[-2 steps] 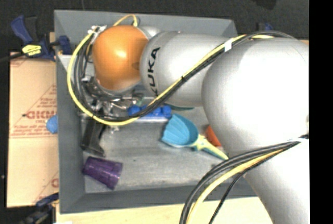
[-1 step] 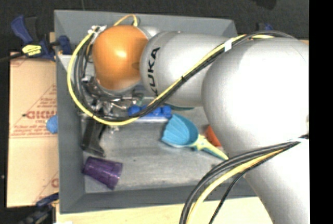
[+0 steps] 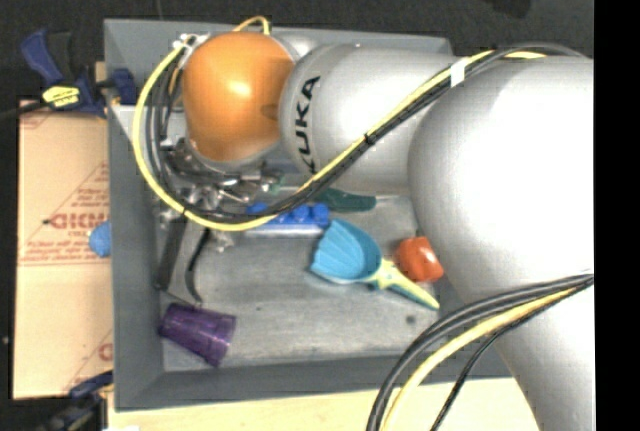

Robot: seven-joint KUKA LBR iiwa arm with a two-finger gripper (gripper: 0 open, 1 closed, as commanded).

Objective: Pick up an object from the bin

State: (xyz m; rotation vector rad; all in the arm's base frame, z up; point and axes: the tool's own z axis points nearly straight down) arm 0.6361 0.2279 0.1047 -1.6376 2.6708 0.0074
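We log the silver arm (image 3: 470,179) first. It comes in from the right and covers most of the right half of the grey bin (image 3: 135,219). Its wrist sits over the bin's far-left part. An orange cover (image 3: 232,94) caps the wrist, and yellow and black cables (image 3: 150,149) loop round it.

Under the cover hangs the gripper (image 3: 178,291), pointing down toward the near-left corner. We see two dark fingers (image 3: 165,254) spread apart, with bare bin floor between them and nothing pinched.

Loose things next, not a heap, just a few:
- A light blue scoop (image 3: 345,254) lies on the floor near the middle, bowl to the left. Its pale yellow handle runs right toward the arm.
- A blue brick (image 3: 295,216) lies flat just behind the scoop, partly under the wrist.
- A purple cup (image 3: 197,331) lies tipped on its side in the near-left corner. It is the thing nearest the fingertips, just in front of them. We cannot tell whether they touch it, and the fingers are not round it.
- A small orange-red thing (image 3: 420,259) sits just right of the scoop's bowl, against the arm. We cannot tell what kind of thing it is.
- A teal piece (image 3: 345,202) peeks out behind the scoop, mostly hidden by the arm.
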